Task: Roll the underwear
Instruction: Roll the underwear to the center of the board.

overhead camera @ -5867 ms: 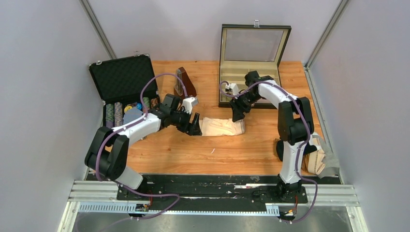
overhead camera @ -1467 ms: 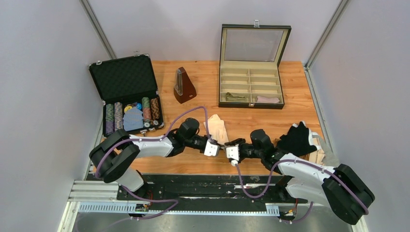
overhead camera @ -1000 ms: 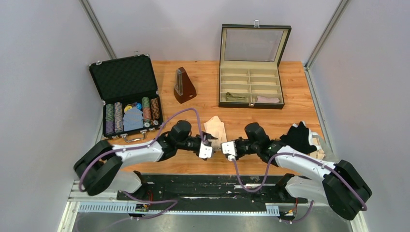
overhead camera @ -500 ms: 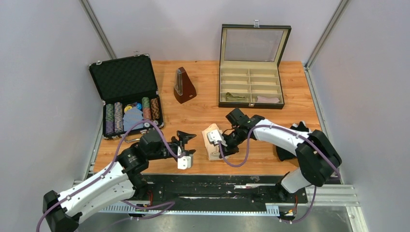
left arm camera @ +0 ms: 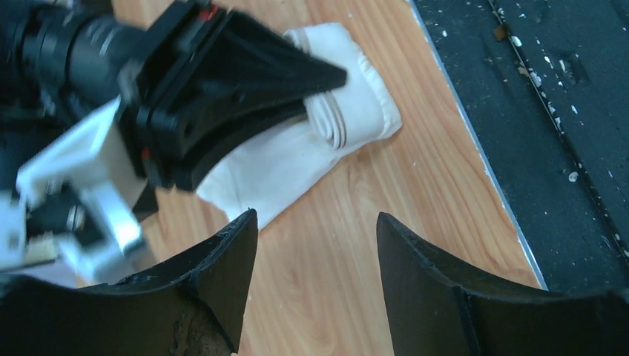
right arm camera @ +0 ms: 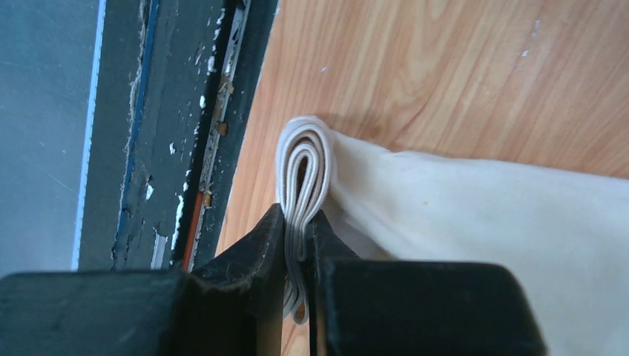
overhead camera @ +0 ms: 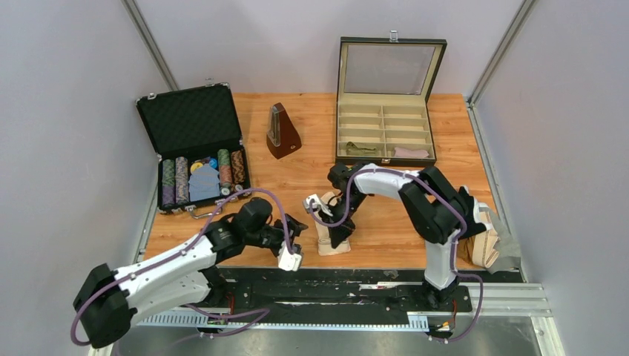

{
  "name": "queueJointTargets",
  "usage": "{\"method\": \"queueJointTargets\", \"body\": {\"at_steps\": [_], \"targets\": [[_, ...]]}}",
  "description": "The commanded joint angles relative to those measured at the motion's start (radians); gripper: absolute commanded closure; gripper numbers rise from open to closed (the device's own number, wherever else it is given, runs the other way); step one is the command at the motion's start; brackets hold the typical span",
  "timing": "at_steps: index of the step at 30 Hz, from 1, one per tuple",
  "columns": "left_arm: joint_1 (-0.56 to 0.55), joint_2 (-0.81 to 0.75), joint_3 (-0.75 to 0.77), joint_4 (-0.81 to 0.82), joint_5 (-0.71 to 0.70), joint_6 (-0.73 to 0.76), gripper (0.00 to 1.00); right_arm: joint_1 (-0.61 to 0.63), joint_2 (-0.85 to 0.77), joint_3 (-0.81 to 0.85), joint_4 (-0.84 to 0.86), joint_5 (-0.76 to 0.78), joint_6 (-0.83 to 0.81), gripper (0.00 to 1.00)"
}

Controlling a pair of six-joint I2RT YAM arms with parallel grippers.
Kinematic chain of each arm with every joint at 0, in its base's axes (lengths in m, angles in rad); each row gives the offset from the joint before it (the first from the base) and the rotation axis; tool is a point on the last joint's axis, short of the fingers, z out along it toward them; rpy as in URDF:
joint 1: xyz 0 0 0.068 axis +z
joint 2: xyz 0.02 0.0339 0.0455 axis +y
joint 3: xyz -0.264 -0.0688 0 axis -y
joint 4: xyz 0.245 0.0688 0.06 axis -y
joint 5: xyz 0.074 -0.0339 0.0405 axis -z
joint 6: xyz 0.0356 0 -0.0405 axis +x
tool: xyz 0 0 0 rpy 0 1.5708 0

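Note:
A cream-beige underwear (overhead camera: 326,242) lies flat near the table's front edge. My right gripper (overhead camera: 340,234) is shut on its folded near end; in the right wrist view (right arm camera: 298,215) the layered pale fold (right arm camera: 300,167) is pinched between the jaws, and the rest of the cloth (right arm camera: 482,222) spreads to the right. My left gripper (overhead camera: 298,228) is open and empty just left of it; in the left wrist view (left arm camera: 316,216) it hovers over bare wood, short of the cloth (left arm camera: 356,111) and the right gripper (left arm camera: 222,89). An olive underwear (overhead camera: 361,148) lies in the box.
An open compartment box (overhead camera: 384,159) stands at the back, with a pinkish cloth (overhead camera: 410,152) in it. A wooden metronome (overhead camera: 282,132) and an open poker-chip case (overhead camera: 194,141) stand at the back left. A pile of cloths (overhead camera: 489,241) lies at the right edge. The table's front edge (left arm camera: 475,148) is close by.
My right gripper has swung round to the underwear's near end by the front edge and is shut on its fold. My left gripper has moved toward the front edge, still open.

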Motion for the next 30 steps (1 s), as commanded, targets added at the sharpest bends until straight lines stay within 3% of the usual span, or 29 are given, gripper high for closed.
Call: {"method": "queueJointTargets", "body": {"at_steps": [1, 8, 19, 30], "targets": [[-0.014, 0.138, -0.011, 0.198, 0.133, 0.142, 0.33, -0.026, 0.150, 0.160, -0.150, -0.084, -0.015, 1.00], [-0.075, 0.367, 0.007, 0.392, 0.171, 0.142, 0.33, -0.097, 0.364, 0.431, -0.343, -0.148, 0.010, 1.00], [-0.128, 0.531, -0.036, 0.568, -0.046, 0.127, 0.40, -0.104, 0.442, 0.505, -0.409, -0.164, 0.033, 1.00], [-0.130, 0.536, -0.098, 0.614, -0.168, 0.185, 0.42, -0.104, 0.489, 0.526, -0.438, -0.165, 0.082, 0.99]]}}
